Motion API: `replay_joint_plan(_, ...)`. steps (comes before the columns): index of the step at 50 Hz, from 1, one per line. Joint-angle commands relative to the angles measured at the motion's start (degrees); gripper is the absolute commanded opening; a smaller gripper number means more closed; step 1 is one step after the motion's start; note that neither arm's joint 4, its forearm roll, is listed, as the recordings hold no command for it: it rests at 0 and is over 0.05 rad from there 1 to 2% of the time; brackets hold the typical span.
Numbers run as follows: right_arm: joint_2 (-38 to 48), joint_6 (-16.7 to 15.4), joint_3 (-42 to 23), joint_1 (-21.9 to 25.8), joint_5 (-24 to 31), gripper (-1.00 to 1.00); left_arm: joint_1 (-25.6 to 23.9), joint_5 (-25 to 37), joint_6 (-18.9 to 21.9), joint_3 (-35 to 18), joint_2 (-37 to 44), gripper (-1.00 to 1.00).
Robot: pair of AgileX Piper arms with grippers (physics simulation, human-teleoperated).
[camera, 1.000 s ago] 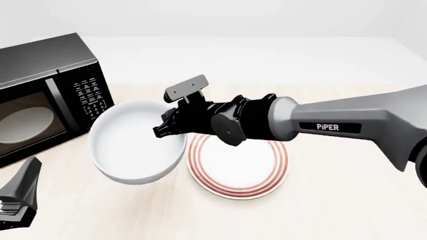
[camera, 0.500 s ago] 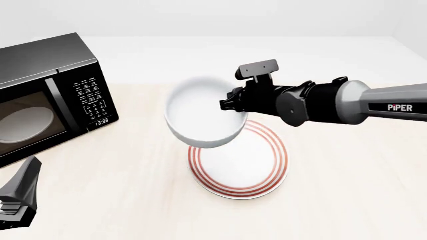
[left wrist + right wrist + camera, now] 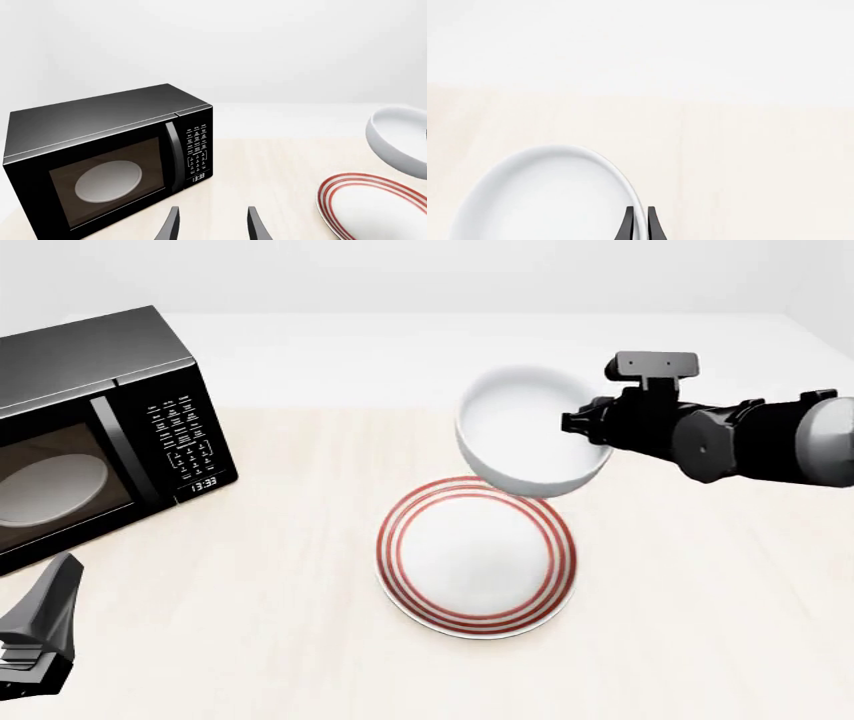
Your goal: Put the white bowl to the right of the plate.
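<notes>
Bowl [image 3: 530, 430]: aloft, tilted, overlapping plate [image 3: 477, 556] far-right edge. Right gripper [image 3: 577, 426]: pinched closed on bowl rim. Left gripper [image 3: 211, 226]: parted, holding nothing, near microwave [image 3: 100, 430]. Bare table [image 3: 707, 590] right of plate.

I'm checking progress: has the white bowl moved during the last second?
Yes. The white bowl travelled rightward, from beside the microwave to above the plate's far right edge.

A black microwave [image 3: 100, 430] (pale oval dish [image 3: 47, 487] inside) stands on the table's [image 3: 267, 640] left.
</notes>
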Motion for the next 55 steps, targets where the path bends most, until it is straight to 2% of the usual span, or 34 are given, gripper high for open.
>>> replay_joint_plan(1, -2.8, 1.3, 4.7, -8.2, -2.6, -1.00, 0.0, 0.0, 0.0, 0.0, 0.0, 1.00)
replay_joint_plan(16, -3.3, 1.6, 9.3, -15.3, -5.3, -1.00, 0.0, 0.0, 0.0, 0.0, 0.0, 1.00)
replay_joint_plan(29, -3.3, 1.4, 16.0, -23.2, -9.6, -1.00, 0.0, 0.0, 0.0, 0.0, 0.0, 1.00)
replay_joint_plan(55, -3.6, 2.2, 23.6, -29.8, -15.4, -1.00, 0.0, 0.0, 0.0, 0.0, 0.0, 1.00)
